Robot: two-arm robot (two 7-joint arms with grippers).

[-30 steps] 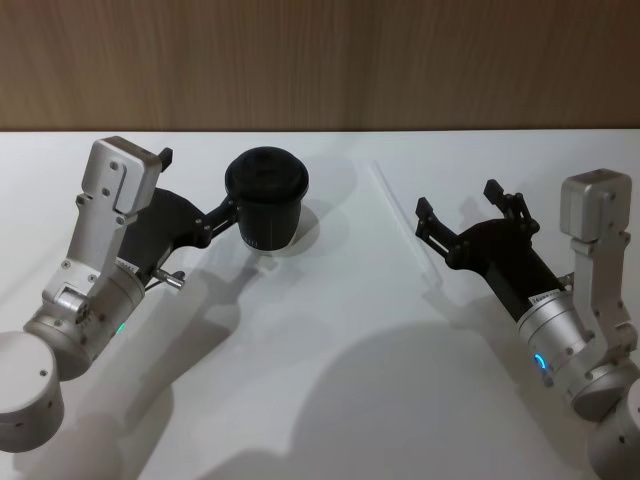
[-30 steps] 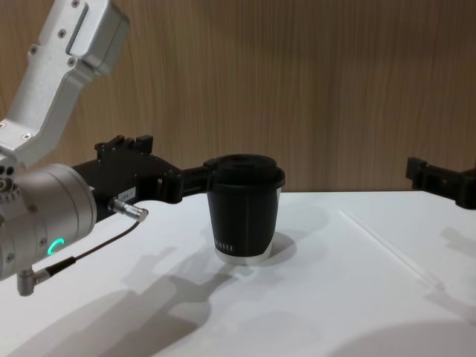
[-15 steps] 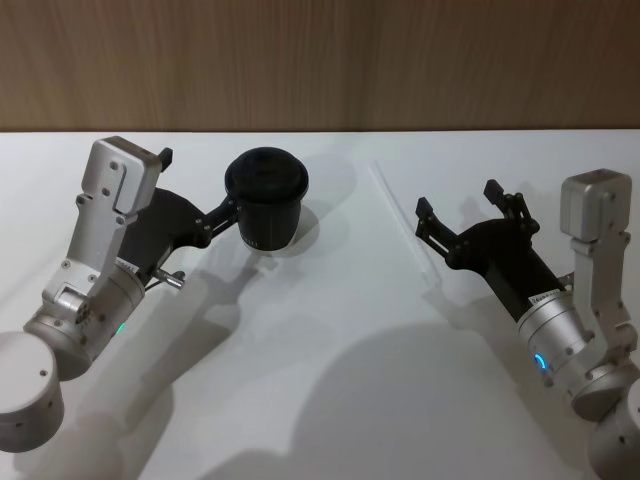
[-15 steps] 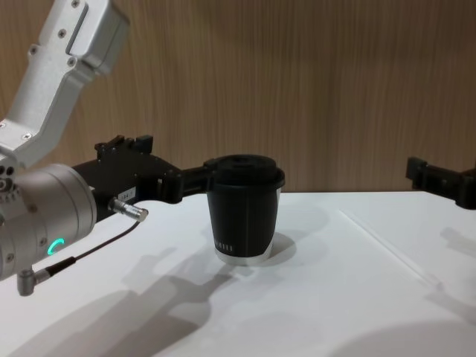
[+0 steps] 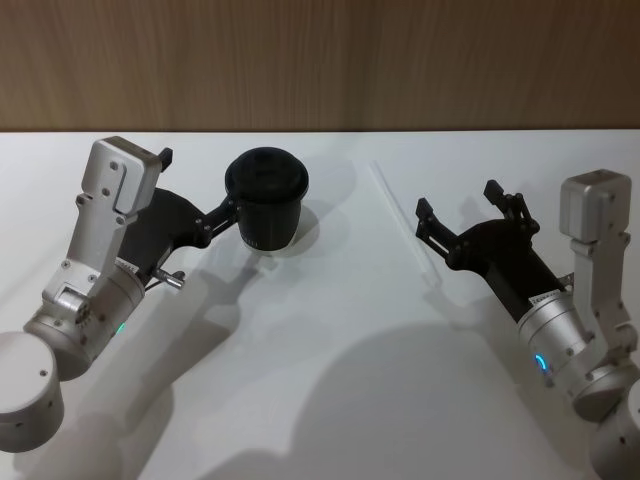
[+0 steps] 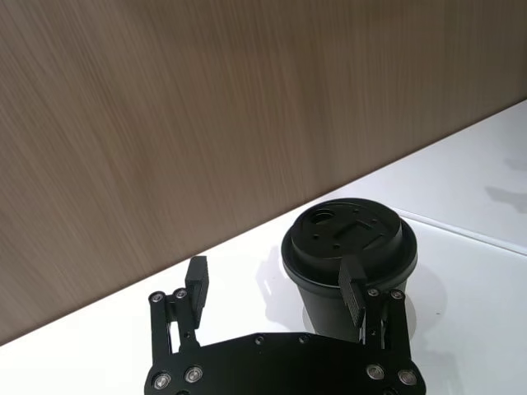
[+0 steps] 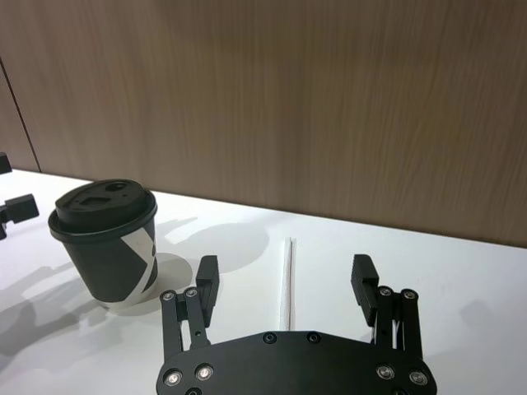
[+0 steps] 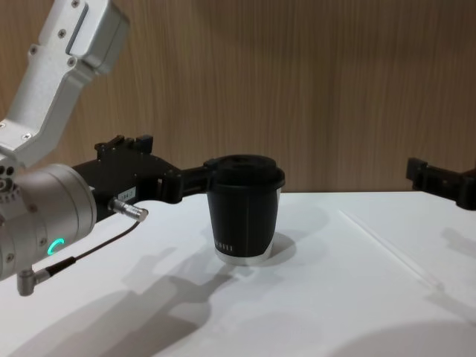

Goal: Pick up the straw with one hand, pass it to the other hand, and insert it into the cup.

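Straw: the straw [image 5: 390,195] lies flat on the white bench [image 5: 330,330], right of the middle and well apart from the cup. It's white on white, so from the head view it's barely a line. From the chest view it's a faint streak [image 8: 387,248] running toward the right edge.
Straw, from the right wrist: much clearer here. It lies [image 7: 288,271] straight out on the bench in the gap between the two fingers, and neither one touches it.
Cup: the cup [image 5: 265,205] stands upright on the bench, left of centre, with its black domed lid on. The white base rim shows in the chest view [image 8: 244,212].
Right gripper: the right gripper [image 5: 457,198] hangs just above the bench over the near stretch of the straw. Its fingers [image 7: 206,276] are spread wide with nothing in them. In the chest view its tip [image 8: 439,178] pokes in at the right edge and the rest is cut off.
Left gripper: the left gripper [image 5: 200,180] sits beside the cup on its left, fingers wide apart and empty. One finger [image 6: 354,296] crosses in front of the cup's wall [image 6: 350,255]. I can't tell whether it's touching or just close.
Left gripper, from the chest: a black finger reaches to the lid's edge [image 8: 186,182], and the contact point is hard to make out.
Behind: a wood wall [image 5: 320,60].
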